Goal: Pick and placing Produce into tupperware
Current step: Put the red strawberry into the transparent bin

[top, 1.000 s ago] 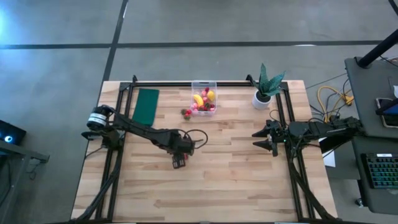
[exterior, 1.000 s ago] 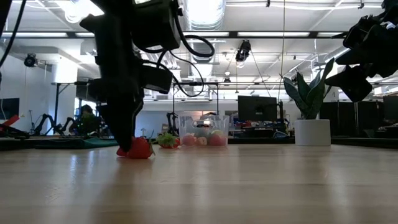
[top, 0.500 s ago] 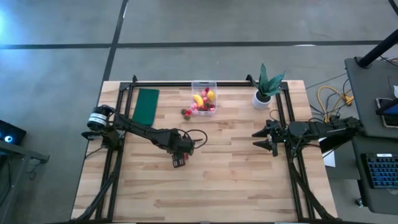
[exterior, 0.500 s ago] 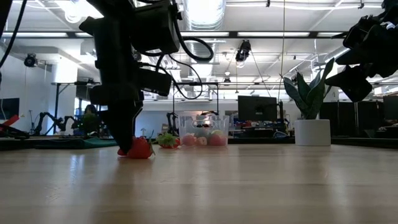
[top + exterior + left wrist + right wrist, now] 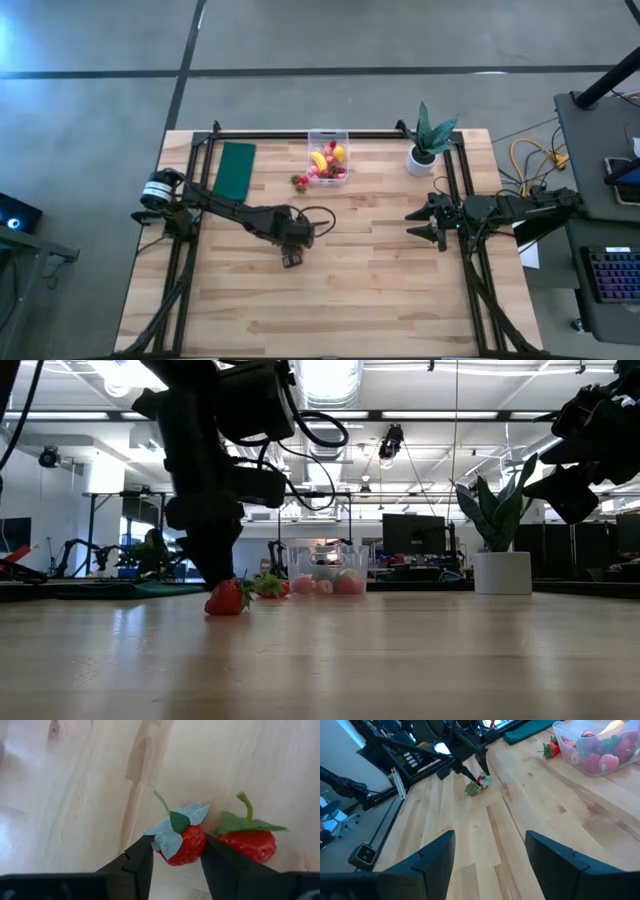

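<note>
The clear tupperware (image 5: 328,160) stands at the table's far middle, with red and pink strawberries, a banana and a lemon in it. Two loose strawberries (image 5: 300,182) lie on the table just left of it. My left gripper (image 5: 291,259) points steeply down at mid table, shut on a red strawberry (image 5: 187,845). A second strawberry (image 5: 247,842) lies on the wood right beside it. My right gripper (image 5: 425,222) waits open above the table's right side, holding nothing. My left gripper pinches the strawberry's body (image 5: 199,842) between its two fingers, one on each side just below the leafy cap (image 5: 172,827). The fingers come from above, slanting steeply down. The strawberry lies on the table (image 5: 226,598), stem end turned away from the gripper.
A dark green pad (image 5: 236,170) lies at the far left. A potted plant (image 5: 428,140) stands at the far right. Black frame rails (image 5: 185,250) run along both sides. Bare wood spreads over the table's near half.
My left gripper has tipped slightly and its fingers have drawn together onto the strawberry, taking hold of it. The strawberry stays on the table.
</note>
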`<action>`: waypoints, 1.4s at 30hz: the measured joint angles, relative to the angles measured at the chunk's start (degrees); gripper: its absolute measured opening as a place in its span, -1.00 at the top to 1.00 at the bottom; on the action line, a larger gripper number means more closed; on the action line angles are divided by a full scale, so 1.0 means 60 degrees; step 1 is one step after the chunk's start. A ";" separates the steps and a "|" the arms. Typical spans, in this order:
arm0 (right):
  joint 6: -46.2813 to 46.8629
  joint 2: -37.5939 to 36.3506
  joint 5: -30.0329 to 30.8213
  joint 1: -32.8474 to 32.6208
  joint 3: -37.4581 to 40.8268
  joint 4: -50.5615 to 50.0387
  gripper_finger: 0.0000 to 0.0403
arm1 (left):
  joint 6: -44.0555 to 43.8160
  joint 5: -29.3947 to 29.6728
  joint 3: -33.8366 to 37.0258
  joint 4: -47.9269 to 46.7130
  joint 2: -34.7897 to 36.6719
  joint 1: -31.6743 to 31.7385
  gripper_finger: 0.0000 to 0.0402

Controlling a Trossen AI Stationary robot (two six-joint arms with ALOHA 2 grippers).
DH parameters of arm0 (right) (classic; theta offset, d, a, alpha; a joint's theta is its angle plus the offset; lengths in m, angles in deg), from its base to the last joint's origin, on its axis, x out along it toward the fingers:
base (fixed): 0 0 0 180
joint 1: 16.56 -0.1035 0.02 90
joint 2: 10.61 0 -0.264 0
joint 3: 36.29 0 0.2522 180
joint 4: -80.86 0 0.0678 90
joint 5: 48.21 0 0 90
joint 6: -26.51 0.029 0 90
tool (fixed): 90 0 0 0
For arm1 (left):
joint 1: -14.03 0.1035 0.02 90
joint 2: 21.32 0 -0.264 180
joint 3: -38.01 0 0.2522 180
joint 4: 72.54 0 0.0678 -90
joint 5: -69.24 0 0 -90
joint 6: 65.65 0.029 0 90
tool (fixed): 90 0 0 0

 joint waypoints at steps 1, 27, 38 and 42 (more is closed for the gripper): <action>0.0000 0.0000 0.0000 0.0003 0.0000 -0.0003 -0.16 | 0.0000 0.0011 0.0000 0.0016 0.0000 0.0004 0.38; -0.0003 -0.0003 0.0000 0.0003 0.0004 -0.0003 -0.16 | 0.3675 0.0123 -0.3178 -0.0127 0.0518 0.3758 0.36; 0.0000 0.0000 0.0000 0.0000 0.0004 -0.0004 -0.16 | 0.4155 -0.0834 -0.4609 -0.0129 -0.0752 0.5592 0.26; 0.0000 0.0000 0.0000 0.0000 0.0004 0.0000 -0.16 | 0.3755 -0.0896 -0.5056 -0.0443 -0.1267 0.5563 0.07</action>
